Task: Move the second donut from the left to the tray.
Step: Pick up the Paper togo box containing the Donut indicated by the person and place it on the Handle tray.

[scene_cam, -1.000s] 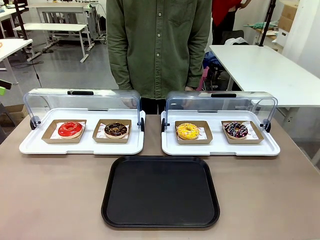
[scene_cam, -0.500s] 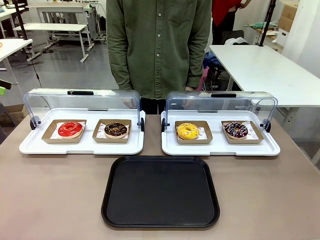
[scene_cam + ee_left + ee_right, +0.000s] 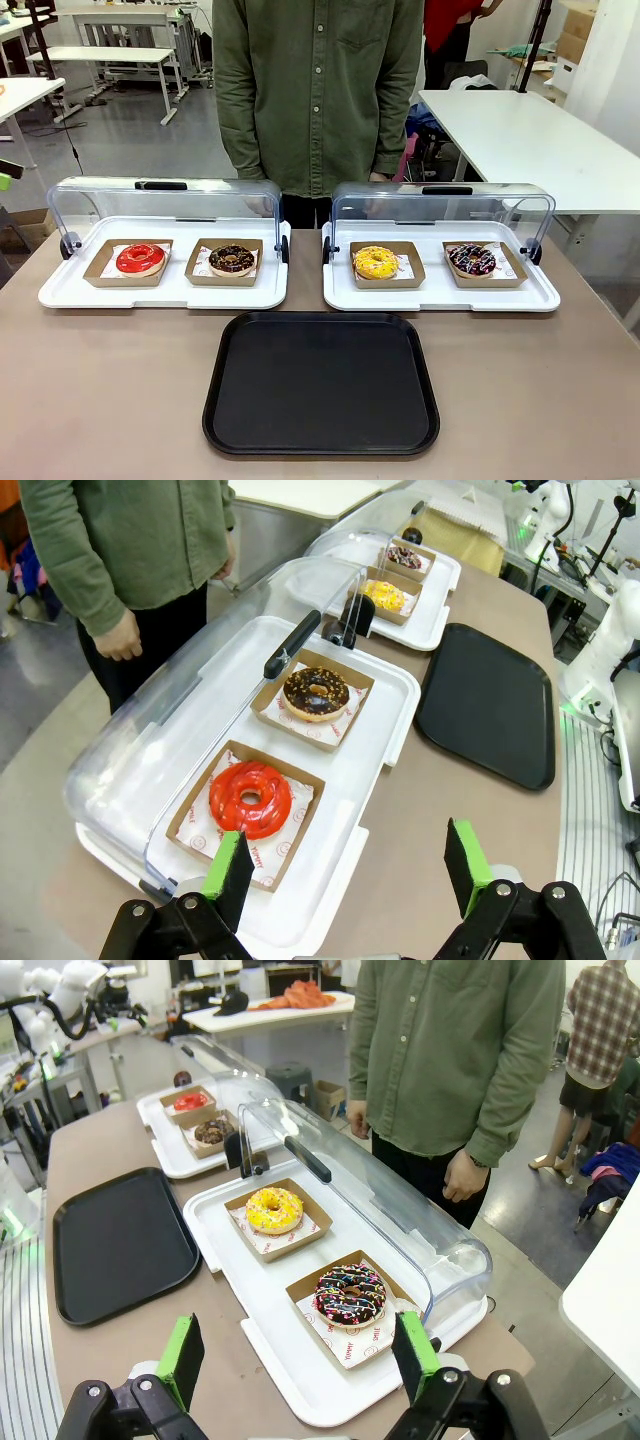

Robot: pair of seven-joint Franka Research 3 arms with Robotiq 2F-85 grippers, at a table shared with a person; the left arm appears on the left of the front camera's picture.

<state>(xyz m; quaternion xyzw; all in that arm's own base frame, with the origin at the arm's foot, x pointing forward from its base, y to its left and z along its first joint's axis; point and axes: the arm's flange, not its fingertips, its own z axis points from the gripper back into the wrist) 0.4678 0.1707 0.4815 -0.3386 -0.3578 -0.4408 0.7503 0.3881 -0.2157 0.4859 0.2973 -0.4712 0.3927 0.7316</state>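
The second donut from the left (image 3: 232, 259), chocolate-iced with pale sprinkles, sits in its brown cardboard holder on the left white tray (image 3: 160, 293), beside a red-glazed donut (image 3: 140, 259). In the left wrist view the same chocolate donut (image 3: 316, 692) lies beyond the red donut (image 3: 251, 799). The black tray (image 3: 322, 382) lies bare at the table's near middle, seen also as the black tray (image 3: 492, 702) and black tray (image 3: 118, 1240). My left gripper (image 3: 347, 865) hovers open above the table's left end. Over the right end, the right gripper (image 3: 300, 1355) is open too.
A right white tray (image 3: 440, 296) holds a yellow donut (image 3: 375, 262) and a dark donut with coloured sprinkles (image 3: 472, 260). Both trays' clear domed lids (image 3: 165, 195) stand swung back. A person in a green shirt (image 3: 318, 90) stands at the far edge, hands down.
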